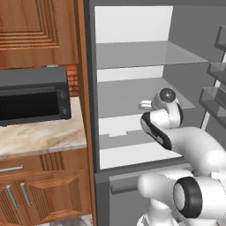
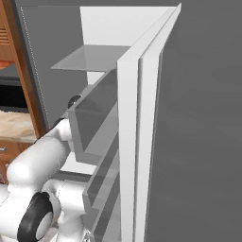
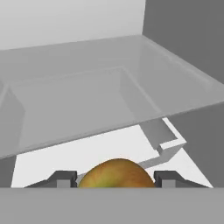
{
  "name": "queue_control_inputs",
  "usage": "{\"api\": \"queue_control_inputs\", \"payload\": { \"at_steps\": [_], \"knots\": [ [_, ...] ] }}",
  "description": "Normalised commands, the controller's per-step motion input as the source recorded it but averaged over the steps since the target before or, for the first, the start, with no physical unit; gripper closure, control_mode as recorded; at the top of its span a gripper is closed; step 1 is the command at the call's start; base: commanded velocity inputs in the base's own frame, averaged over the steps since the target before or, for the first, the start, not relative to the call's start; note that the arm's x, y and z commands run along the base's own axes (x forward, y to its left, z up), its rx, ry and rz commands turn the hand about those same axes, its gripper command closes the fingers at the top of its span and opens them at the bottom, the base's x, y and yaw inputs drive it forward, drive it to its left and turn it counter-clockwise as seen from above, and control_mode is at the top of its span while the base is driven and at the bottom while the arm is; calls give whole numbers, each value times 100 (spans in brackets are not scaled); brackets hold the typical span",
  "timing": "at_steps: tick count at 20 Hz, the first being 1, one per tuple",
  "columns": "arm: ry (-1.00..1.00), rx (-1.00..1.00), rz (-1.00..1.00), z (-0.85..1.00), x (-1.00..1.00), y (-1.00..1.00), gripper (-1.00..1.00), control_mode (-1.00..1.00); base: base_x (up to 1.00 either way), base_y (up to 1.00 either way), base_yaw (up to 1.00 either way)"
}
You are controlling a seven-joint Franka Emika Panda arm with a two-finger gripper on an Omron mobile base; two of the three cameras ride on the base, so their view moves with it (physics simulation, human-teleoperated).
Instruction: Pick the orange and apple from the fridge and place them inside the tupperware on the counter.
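A golden-brown apple (image 3: 116,173) sits between my two dark fingertips (image 3: 61,178), and each tip touches one side of it. My gripper (image 3: 114,179) is shut on the apple inside the open grey fridge (image 1: 132,26), level with the middle translucent shelf (image 3: 87,100). In the left base view the white wrist (image 1: 165,110) reaches into the fridge and the fingers stick out to its left. The beige marbled counter (image 1: 39,132) lies left of the fridge. The orange and the tupperware are out of view.
A black microwave (image 1: 31,99) stands on the counter under a wooden wall cabinet (image 1: 35,31). The open fridge door (image 2: 189,118) with its bins (image 1: 216,70) stands close on the right. A drawer front (image 1: 128,181) lies below the arm.
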Motion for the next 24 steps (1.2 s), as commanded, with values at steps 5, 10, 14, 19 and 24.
{"api": "queue_control_inputs", "payload": {
  "at_steps": [5,10,14,19,24],
  "knots": [
    [0,0,27,100,-100,40,100,-100,0,0,0],
    [4,0,20,77,-100,26,100,-100,0,0,0],
    [1,0,3,36,-100,0,100,-100,0,0,0],
    [0,0,0,54,-100,-4,100,-100,0,0,0],
    [7,0,0,68,-67,0,100,-100,0,0,0]
  ]
}}
